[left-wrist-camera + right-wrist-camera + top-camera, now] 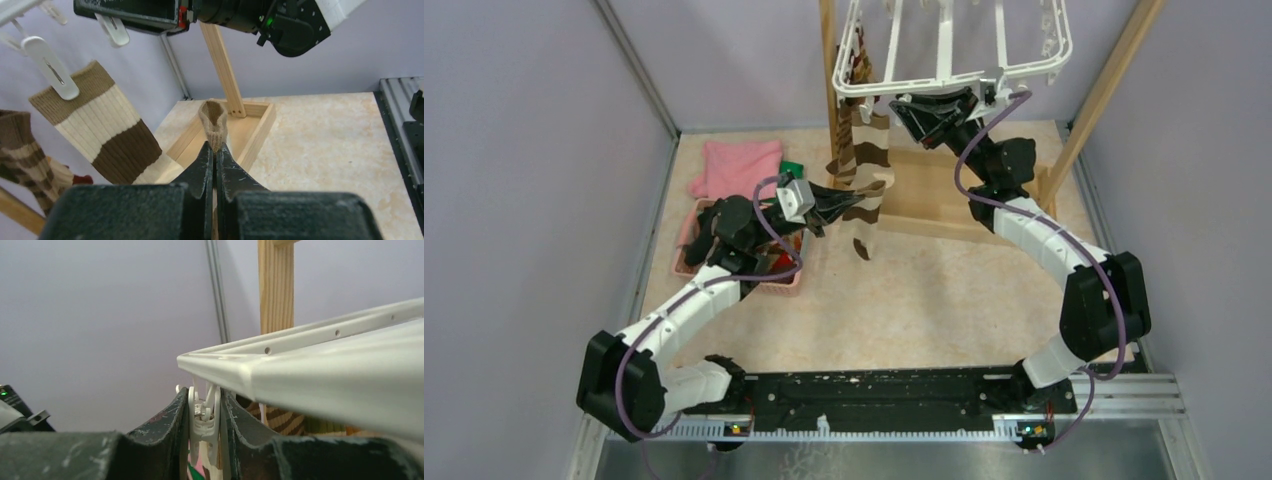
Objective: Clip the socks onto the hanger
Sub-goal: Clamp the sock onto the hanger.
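The white hanger [954, 70] hangs at the top middle from a wooden frame. My left gripper [849, 205] is shut on the tan cuff of a brown-and-cream sock [213, 122]; its fingertips [216, 147] pinch it just below the opening, and the rest of it dangles below [861, 248]. A wide-banded brown-and-cream sock [97, 130] hangs from a white clip [47, 67] to the left, with a thin-striped sock [25, 155] beside it. My right gripper [902, 108] is under the hanger's near left corner [310, 370], shut on a dangling white clip [205, 420].
A pink basket [686, 250] sits under my left arm. A pink cloth [739, 168] and a green cloth [792, 170] lie behind it. The wooden frame's base [944, 195] and posts [1104, 90] stand below the hanger. Walls close in on both sides.
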{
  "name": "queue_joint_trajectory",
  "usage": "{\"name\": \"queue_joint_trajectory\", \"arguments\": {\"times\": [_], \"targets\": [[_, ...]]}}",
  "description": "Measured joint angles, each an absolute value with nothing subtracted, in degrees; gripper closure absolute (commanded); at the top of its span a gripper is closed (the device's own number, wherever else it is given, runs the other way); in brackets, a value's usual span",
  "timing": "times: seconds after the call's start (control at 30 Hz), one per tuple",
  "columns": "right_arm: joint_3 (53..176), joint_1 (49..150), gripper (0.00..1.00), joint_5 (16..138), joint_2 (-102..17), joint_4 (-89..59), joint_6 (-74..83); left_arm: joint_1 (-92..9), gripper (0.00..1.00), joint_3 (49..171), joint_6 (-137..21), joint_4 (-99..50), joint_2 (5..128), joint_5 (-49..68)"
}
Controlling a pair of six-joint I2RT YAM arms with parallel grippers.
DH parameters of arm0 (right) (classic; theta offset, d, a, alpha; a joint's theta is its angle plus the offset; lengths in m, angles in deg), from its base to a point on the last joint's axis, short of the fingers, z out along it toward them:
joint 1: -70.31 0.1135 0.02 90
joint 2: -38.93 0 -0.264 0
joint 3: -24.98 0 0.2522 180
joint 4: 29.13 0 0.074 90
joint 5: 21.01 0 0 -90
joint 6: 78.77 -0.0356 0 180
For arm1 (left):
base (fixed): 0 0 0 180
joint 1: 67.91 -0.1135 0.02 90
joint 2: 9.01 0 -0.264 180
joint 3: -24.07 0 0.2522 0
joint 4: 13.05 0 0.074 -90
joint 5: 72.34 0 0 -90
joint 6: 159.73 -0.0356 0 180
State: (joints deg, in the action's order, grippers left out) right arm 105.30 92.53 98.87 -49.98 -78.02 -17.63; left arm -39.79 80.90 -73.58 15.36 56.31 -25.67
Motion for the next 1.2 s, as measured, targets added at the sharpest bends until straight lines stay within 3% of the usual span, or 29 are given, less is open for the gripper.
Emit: {"name": "queue_joint_trajectory", "arguments": {"times": [0.23, 0.7, 1.2], "targets": [[107.6, 92.5, 1.00, 97.0, -50.0, -71.4, -26.3, -40.9, 1.00, 86.9, -64.3, 19.2, 62.4, -28.2], [107.8, 92.2, 1.00, 97.3, -48.7, -69.4, -28.1, -46.4, 1.00, 100.1, -37.8, 32.9, 81.1, -33.6], [107.8, 91.9, 1.00, 98.6, -48.7, -70.2, -28.6, -46.2, 1.00, 109.2, -28.0, 40.5, 89.4, -36.7]]}}
